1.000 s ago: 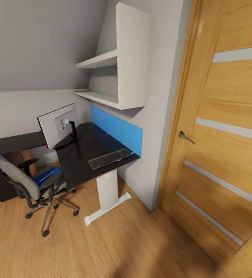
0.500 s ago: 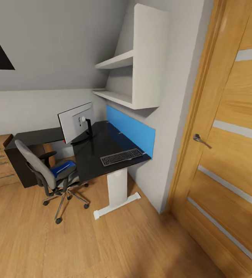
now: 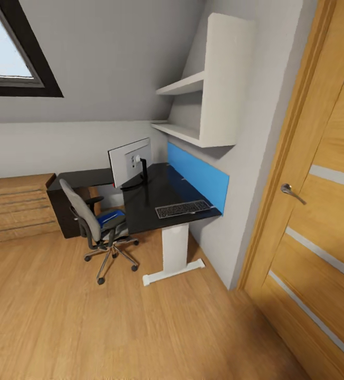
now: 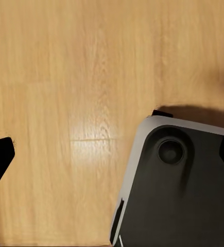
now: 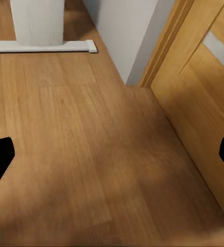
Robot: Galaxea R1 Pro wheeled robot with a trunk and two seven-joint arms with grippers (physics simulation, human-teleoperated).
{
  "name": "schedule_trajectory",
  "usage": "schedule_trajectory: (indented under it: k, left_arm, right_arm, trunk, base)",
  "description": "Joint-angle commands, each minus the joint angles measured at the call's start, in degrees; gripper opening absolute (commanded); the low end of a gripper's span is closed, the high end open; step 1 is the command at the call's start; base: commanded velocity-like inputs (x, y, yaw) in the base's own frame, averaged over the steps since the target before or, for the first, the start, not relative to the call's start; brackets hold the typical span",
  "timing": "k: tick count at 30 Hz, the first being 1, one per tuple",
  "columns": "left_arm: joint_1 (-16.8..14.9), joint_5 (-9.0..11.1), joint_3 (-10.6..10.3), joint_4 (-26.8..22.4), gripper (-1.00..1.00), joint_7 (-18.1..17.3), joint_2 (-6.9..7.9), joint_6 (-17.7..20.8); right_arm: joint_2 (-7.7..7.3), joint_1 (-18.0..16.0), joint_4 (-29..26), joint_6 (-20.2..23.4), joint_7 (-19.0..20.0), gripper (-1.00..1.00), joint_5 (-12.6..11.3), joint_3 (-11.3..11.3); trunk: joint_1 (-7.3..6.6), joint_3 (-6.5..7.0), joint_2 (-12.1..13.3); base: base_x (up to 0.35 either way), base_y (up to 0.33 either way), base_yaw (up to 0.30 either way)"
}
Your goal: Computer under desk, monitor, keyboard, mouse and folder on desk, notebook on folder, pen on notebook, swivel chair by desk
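Observation:
The black desk stands in the corner on its white leg, seen in the head view. On it the monitor shows me its white back, and the keyboard lies near the desk's front end. The grey swivel chair is pulled up to the desk's left side, with the blue folder flat on its seat. The computer, mouse, notebook and pen are out of view. My left gripper and right gripper hang open over the wood floor, both empty.
A wooden door with a metal handle fills the right. White wall shelves and a blue panel sit above the desk. A light wooden chest stands left, under a skylight. My base is under the left gripper.
The head camera has swung left and drawn back: desk and chair look smaller and sit further right, while the skylight and wooden chest have come into view. Nothing on the desk moved.

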Motion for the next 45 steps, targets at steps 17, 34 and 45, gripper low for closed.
schedule_trajectory:
  k: [17,34,45]
  left_arm:
    - [0.0,0.1,-0.3,-0.1,1.0,0.2,-0.04,-0.2]
    - [0.0,0.1,-0.2,-0.1,1.0,0.3,0.08,-0.2]
    - [0.0,0.7,0.0,-0.3,1.0,0.4,0.02,-0.2]
  right_arm:
    - [-0.01,-0.1,0.1,0.1,-0.5,1.0,0.4,0.3]
    - [-0.17,-0.1,2.0,0.2,-0.4,1.0,6.8,4.0]
    - [-0.05,0.0,2.0,0.2,-0.7,1.0,7.0,3.9]
  trunk:
    - [0.0,-0.08,-0.1]
    - [0.0,-0.08,-0.1]
    - [0.22,-0.26,-0.5]
  base:
    - [-0.018,-0.001,0.28]
    - [-0.04,0.167,0.03]
    - [-0.002,0.005,0.208]
